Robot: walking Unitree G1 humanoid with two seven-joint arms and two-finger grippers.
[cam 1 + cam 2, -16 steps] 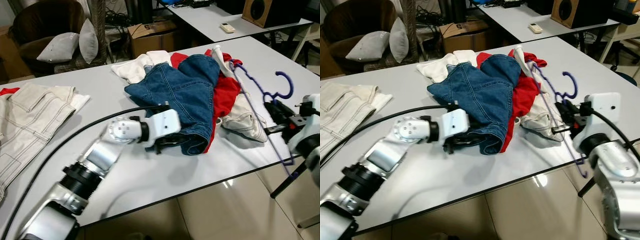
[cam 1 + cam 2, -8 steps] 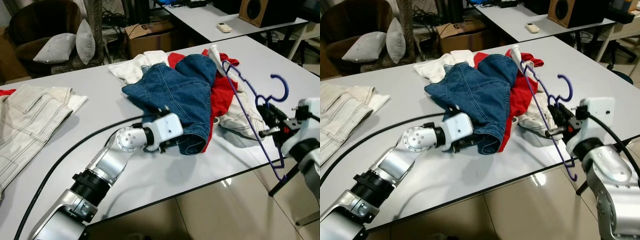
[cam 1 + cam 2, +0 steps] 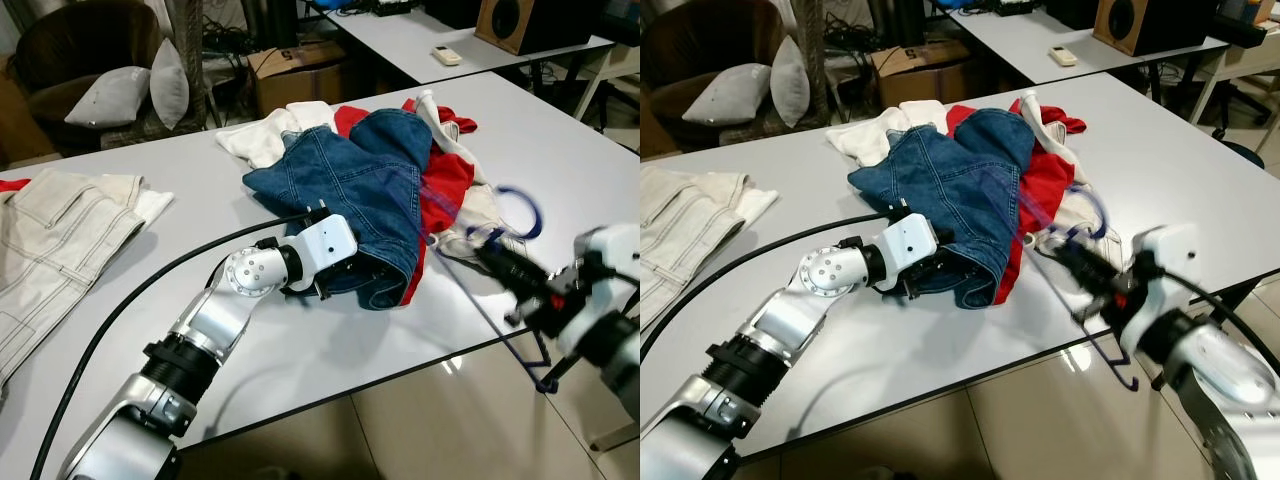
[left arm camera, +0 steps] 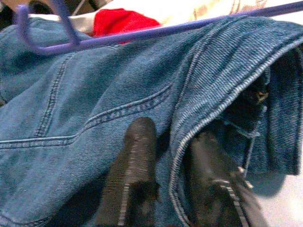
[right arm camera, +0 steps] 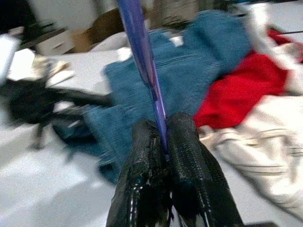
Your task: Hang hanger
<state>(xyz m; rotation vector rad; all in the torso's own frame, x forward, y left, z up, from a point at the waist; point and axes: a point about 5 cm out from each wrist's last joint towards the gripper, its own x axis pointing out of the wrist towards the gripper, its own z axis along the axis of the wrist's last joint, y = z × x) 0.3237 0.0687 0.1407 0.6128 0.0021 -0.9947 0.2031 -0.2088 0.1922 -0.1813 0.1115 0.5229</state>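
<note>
A purple plastic hanger (image 5: 137, 42) is clamped between the fingers of my right gripper (image 5: 163, 125), which is shut on its thin bar. The gripper (image 3: 512, 272) hovers over the table's front right edge, and the hanger (image 3: 520, 205) is blurred with motion and tilts toward the clothes. Blue jeans (image 3: 350, 180) lie crumpled in the middle of the white table (image 3: 300, 360). My left gripper (image 4: 171, 135) is at the jeans' near hem, one finger inside the opening and one outside, shut on the denim edge. The hanger's bar (image 4: 142, 35) passes just above the jeans.
A red garment (image 3: 450, 180) and white clothes (image 3: 270, 135) lie under and beside the jeans. Cream trousers (image 3: 60, 230) cover the table's left end. My left arm's black cable (image 3: 130, 310) crosses the tabletop. Behind stand a second table with a remote (image 3: 454, 55), a cardboard box (image 3: 300, 65) and a cushioned armchair (image 3: 120, 90).
My right gripper has swung the hanger left and lower, toward the jeans, and it now blurs. My left gripper has stayed at the jeans' hem.
</note>
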